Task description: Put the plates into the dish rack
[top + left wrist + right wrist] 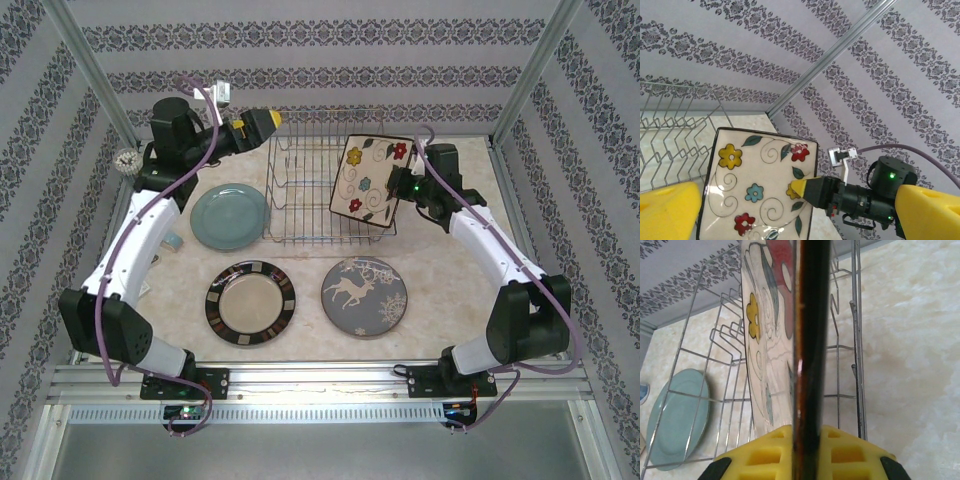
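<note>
Top external view: right gripper pinches the square floral plate at 3 o'clock in the dish rack; left gripper fully open.

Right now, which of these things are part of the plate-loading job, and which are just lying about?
Part of the job: dish rack; square floral plate, held on edge at the rack by the right hand; light-blue plate; brown-rimmed plate; reindeer plate.

Lying about: small round patterned object, far left; small pale-blue item, left of the light-blue plate.
</note>
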